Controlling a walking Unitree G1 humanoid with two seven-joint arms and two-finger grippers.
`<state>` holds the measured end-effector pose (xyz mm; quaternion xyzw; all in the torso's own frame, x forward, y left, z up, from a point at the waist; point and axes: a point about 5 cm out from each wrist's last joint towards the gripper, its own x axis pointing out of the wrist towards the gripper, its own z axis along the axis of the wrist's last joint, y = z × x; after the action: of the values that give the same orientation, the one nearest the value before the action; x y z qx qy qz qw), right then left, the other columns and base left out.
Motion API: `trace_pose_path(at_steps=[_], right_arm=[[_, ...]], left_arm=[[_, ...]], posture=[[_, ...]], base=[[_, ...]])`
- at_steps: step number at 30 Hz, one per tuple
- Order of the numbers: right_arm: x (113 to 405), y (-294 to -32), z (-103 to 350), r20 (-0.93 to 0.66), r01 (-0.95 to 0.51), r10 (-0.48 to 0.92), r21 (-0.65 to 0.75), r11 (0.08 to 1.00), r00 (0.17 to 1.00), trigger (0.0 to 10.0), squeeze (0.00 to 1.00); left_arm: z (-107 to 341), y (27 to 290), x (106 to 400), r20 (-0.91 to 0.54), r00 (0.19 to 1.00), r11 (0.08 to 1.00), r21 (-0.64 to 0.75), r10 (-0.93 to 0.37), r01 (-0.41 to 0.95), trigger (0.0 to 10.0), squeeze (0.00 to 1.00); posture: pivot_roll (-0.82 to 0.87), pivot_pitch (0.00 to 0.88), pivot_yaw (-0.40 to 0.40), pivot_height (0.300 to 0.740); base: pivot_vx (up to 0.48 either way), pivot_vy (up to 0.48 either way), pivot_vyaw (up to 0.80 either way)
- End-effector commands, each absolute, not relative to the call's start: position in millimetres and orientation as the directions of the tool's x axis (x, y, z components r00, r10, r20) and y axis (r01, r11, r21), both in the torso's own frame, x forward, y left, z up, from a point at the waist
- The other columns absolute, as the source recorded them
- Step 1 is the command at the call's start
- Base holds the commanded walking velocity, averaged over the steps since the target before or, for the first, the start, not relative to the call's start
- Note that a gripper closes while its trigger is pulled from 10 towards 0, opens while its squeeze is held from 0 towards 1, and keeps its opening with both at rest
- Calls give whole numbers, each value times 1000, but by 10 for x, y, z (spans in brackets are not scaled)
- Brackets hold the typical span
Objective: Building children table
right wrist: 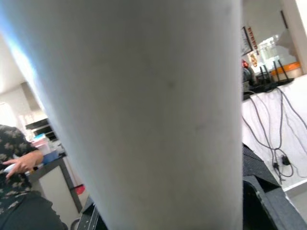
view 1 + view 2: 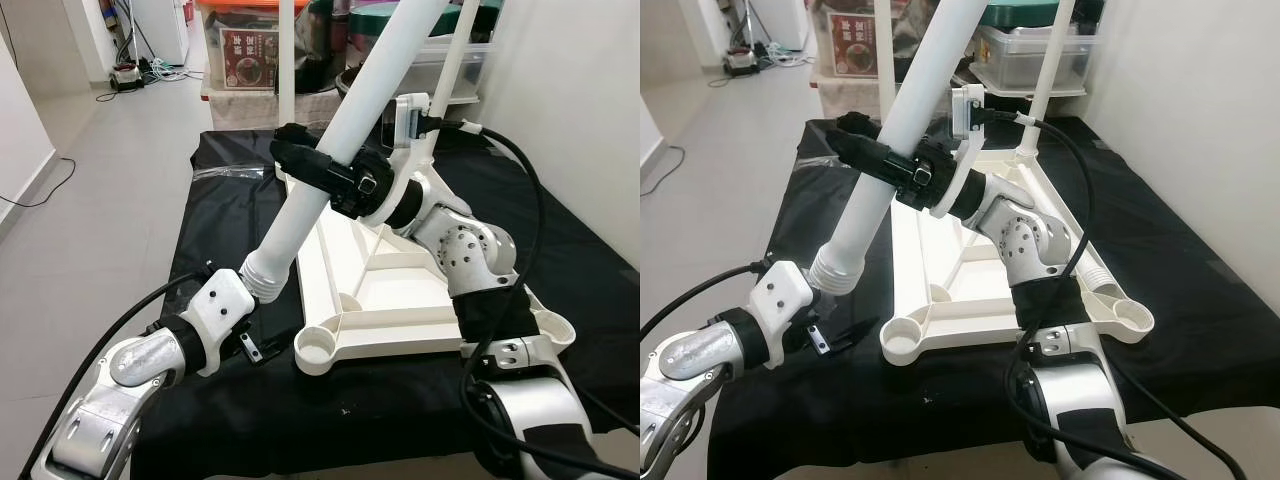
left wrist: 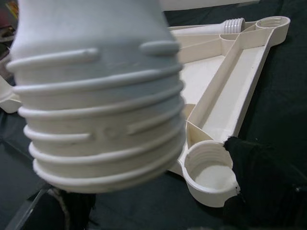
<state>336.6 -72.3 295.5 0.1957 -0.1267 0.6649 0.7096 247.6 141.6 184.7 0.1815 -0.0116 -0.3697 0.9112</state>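
The long white plastic table leg [image 2: 330,150] slants, threaded end lowest, up and left of the empty corner socket [image 2: 318,350] of the inverted white tabletop [image 2: 400,280]. The right gripper [image 2: 320,170] is clamped around mid-shaft. The left gripper [image 2: 240,300] is nearest the threads; its finger state cannot be determined.

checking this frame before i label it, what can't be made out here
- Top end of the long white plastic table leg: cut off by the upper edge in both eye views.
- Left tool's fingers: the leg's ribbed threaded end hides them in the left wrist view.
- Empty round threaded socket on the upturned white plastic tabletop: its depth cannot be judged.
- Right tool: its wrist view is blocked by the blurred leg, so the contact is unseen there.
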Motion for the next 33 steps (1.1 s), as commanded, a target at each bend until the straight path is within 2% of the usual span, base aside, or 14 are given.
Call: trace_pose_path(at_steps=[1, 17, 23, 33], right_arm=[[3327, -709, 2974, 444, -995, 894, 97, 8, 51, 0, 0], [3318, -805, 3013, 448, -997, 893, 83, -5, 33, 0, 0], [3207, -714, 2839, 406, -993, 914, 97, -66, -21, 0, 0], [3152, -616, 2727, 385, -989, 922, 114, -91, -40, 0, 0]], left_arm=[[1829, 1432, 2469, -133, 721, 653, 335, -680, 679, 10000, 0], [1766, 1462, 2478, -172, 714, 644, 329, -678, 691, 10000, 0], [1829, 1475, 2529, -152, 721, 653, 330, -676, 682, 10000, 0], [1960, 1449, 2588, -91, 720, 665, 320, -688, 675, 10000, 0]], posture=[[36, 0, -52, 740], [36, 0, -50, 740], [36, 0, -48, 740], [39, 0, -51, 740]], base=[[0, 0, 0], [0, 0, 0], [0, 0, 0], [0, 0, 0]])
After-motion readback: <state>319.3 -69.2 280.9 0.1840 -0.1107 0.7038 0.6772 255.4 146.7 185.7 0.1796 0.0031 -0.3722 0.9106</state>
